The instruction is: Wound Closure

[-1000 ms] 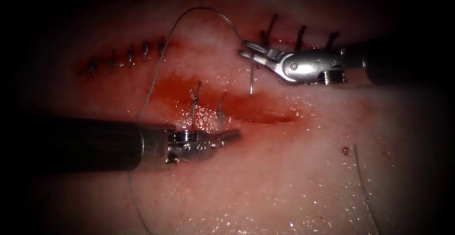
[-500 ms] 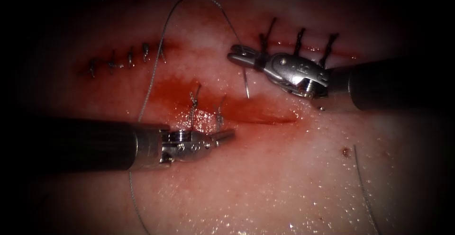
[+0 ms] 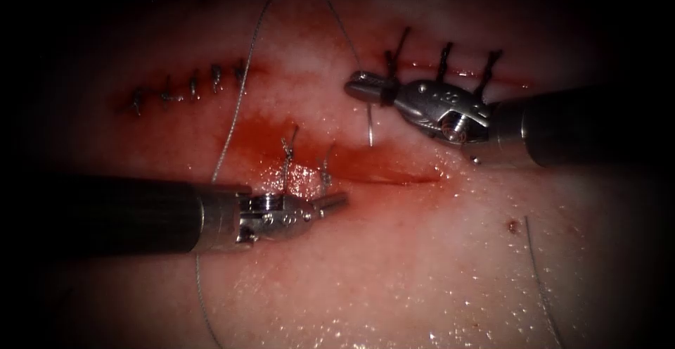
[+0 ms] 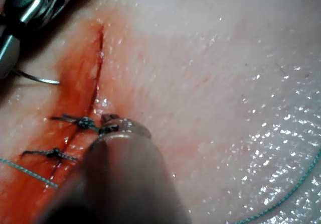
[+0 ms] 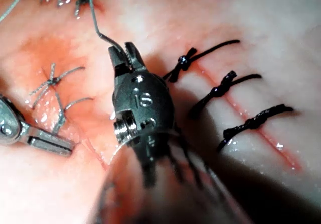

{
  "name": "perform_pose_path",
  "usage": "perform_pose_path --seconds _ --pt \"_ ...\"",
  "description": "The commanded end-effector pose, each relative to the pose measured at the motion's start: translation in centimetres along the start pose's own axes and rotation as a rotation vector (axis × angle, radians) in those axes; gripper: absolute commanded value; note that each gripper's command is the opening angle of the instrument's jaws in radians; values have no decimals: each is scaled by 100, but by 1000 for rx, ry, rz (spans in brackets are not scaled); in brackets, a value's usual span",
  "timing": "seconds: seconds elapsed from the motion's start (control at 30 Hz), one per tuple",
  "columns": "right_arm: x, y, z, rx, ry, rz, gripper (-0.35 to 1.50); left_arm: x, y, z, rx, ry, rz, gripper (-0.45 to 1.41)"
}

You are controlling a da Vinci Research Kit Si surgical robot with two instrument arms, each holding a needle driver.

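Endoscope view, right hand [image 3: 362, 86] gripping needle [image 3: 370, 125]

We see each dark, matte shaft end in a silvery metal wrist; the right tool [image 3: 360, 85] bears stamped markings, the left tool [image 3: 337, 200] small pins.

The right tool [image 3: 365, 89], gripping the needle [image 3: 370, 125] near its swaged end, has rolled and lowered its shaft slightly.
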Motion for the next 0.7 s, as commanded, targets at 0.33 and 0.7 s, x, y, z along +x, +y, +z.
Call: perform_pose_path --seconds 0.33,0.7 --pt "-17 -26 -5 -9 -52 125 -35 0 8 6 -3 -1 -2 10" --pt "-15 -35 -9 114 -151 438 -35 1 7 6 -3 -1 -3 10"
